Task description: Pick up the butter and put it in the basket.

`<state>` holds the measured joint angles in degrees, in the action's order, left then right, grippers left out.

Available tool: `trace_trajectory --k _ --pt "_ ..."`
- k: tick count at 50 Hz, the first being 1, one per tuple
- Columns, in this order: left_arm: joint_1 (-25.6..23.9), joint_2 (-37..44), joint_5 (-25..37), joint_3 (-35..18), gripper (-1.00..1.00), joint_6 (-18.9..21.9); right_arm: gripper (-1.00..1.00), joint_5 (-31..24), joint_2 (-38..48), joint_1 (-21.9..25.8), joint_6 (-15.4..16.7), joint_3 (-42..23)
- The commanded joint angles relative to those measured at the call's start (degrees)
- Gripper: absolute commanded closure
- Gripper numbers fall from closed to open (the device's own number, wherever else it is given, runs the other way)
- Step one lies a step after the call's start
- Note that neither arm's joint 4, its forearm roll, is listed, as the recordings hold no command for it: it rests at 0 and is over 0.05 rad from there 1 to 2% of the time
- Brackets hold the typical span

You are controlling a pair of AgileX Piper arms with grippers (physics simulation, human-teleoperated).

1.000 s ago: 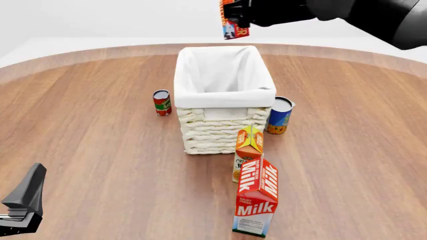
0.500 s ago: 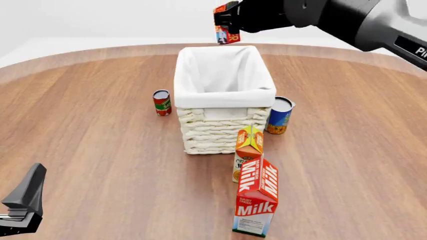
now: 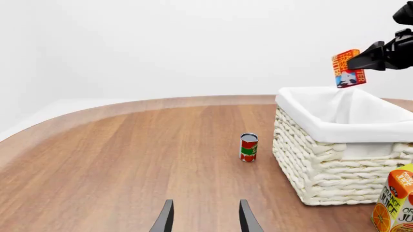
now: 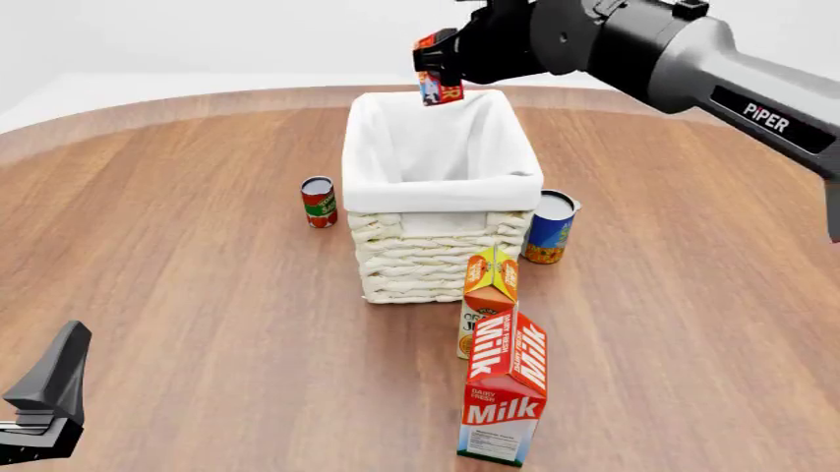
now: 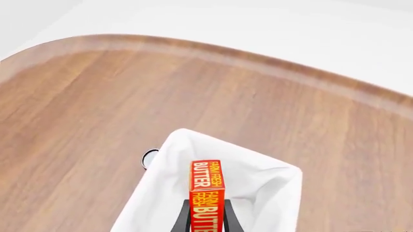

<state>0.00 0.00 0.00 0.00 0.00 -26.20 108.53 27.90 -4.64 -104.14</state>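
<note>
spanning a white room, wood table [image 4: 197,256]; right gripper [image 4: 438,61] clamps butter [image 4: 438,83]; left gripper [image 3: 204,223] apart.

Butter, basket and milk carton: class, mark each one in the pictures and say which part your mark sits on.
butter [image 5: 206,186]: right wrist view, on the lettered edge face.
basket [image 4: 427,261]: front view, on the woven near wall.
milk carton [image 4: 503,408]: front view, on the front panel by the word Milk.
</note>
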Motion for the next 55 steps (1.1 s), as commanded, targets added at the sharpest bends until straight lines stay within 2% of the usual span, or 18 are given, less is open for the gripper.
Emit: trace_trajectory --k 1,55 --pt "0.0 0.0 0.0 0.0 -1.00 0.0 1.00 1.4 2.3 -1.2 -0.9 -1.5" --pt "0.0 0.0 0.0 0.0 -1.00 0.0 1.00 3.6 7.1 -2.3 -1.8 -1.6"
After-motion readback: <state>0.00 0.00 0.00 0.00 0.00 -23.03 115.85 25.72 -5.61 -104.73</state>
